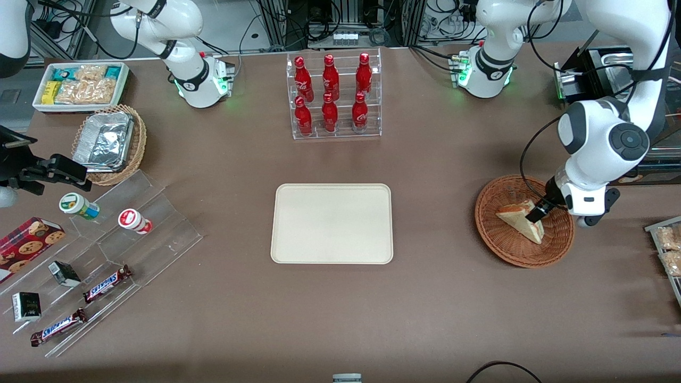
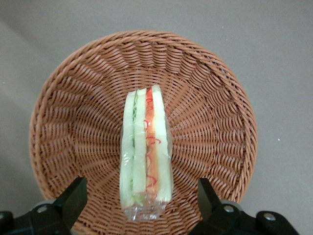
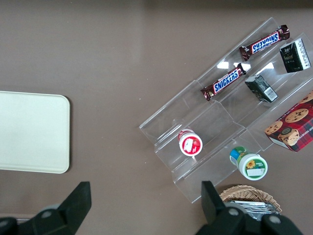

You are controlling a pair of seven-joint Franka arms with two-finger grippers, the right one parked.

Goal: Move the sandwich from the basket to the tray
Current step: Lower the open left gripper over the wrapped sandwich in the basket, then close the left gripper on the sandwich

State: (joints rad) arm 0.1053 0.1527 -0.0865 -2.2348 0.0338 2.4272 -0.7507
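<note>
The gripper (image 1: 536, 214) is hanging well above the sandwich (image 1: 522, 219), fingers (image 2: 71, 200) spread wide apart, both still higher than the wedge, not touching it yet. The sandwich is sitting cut edge up in the basket (image 1: 524, 221), near the table edge at the working arm's end. The tray (image 1: 332, 223) is lying bare at mid table, well apart from the basket.

Step in hand, as I judge it: the approach to the grasp. Next move probably calls for dropping further, closing on the bread faces w/o crushing, then lifting clear of the rim and carrying over to the tray.

Counts: 1 sandwich, 1 basket, 1 tray. Also 6 red bottles (image 1: 331, 94) in a clear rack toward the edge farthest from the front camera, and 2 Snickers bars (image 1: 106, 283) near the corner at the parked arm's end.
</note>
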